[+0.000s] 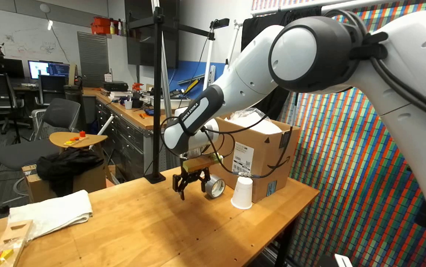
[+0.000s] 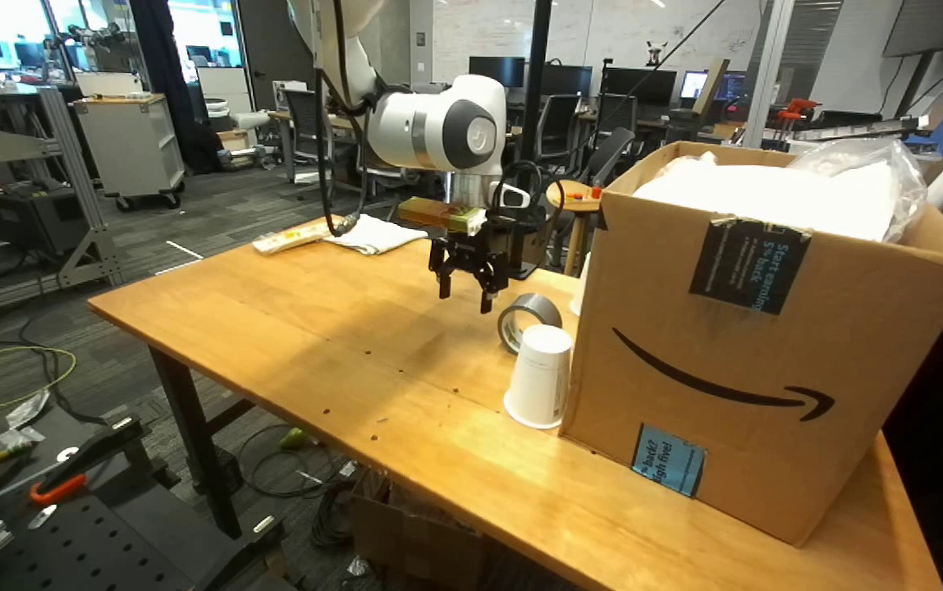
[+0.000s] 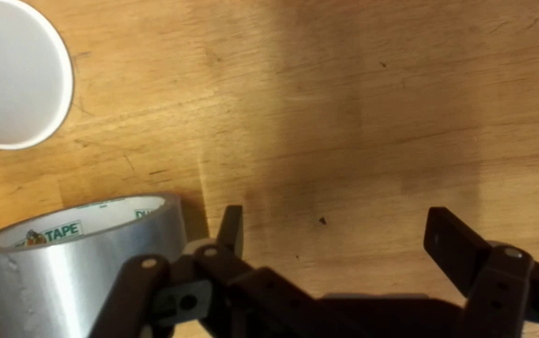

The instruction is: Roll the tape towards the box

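Observation:
The silver-grey tape roll stands on its rim on the table beside the big brown cardboard box. Both also show in an exterior view, the tape partly behind a white cup, the box at the right. I cannot tell whether tape and box touch. My gripper is open and empty above the table, on the tape's side away from the box. In the wrist view the tape lies just left of the left finger, and nothing is between the fingertips.
A white paper cup stands upside down near the tape and box; it shows in the wrist view. Another white cup is mostly hidden behind the box. A black post, a white cloth and a wooden tray are on the table.

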Available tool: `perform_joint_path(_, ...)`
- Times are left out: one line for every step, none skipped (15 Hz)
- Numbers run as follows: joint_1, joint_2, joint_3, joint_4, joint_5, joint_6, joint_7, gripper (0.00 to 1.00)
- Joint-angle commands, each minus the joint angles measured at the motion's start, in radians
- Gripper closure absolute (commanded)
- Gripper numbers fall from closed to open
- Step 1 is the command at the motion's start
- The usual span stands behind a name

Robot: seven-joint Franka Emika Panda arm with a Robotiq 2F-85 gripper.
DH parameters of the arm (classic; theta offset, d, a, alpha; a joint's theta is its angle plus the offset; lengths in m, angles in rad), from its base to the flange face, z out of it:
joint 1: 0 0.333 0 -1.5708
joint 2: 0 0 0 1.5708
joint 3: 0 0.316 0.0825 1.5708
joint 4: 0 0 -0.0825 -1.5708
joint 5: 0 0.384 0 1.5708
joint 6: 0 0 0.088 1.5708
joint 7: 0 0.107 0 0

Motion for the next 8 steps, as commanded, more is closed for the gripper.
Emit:
perform_joint_path(-0.017,0.028,-0.005,0.055,0.020,0.010,-0.057,0.00)
perform_joint_path(-0.024,0.035,-0.005,0.066,0.022,0.009,-0.067,0.00)
perform_joint_path(-0.030,0.041,-0.005,0.075,0.024,0.008,-0.074,0.00)
perform_joint_path(-0.039,0.046,-0.007,0.081,0.026,0.007,-0.080,0.00)
perform_joint_path(-0.049,0.050,-0.008,0.083,0.029,0.007,-0.087,0.00)
perform_joint_path(-0.059,0.053,-0.011,0.085,0.031,0.005,-0.090,0.00)
perform_joint_path(-0.067,0.056,-0.014,0.087,0.030,0.004,-0.091,0.00)
perform_joint_path(-0.076,0.059,-0.017,0.091,0.030,0.003,-0.093,0.00)
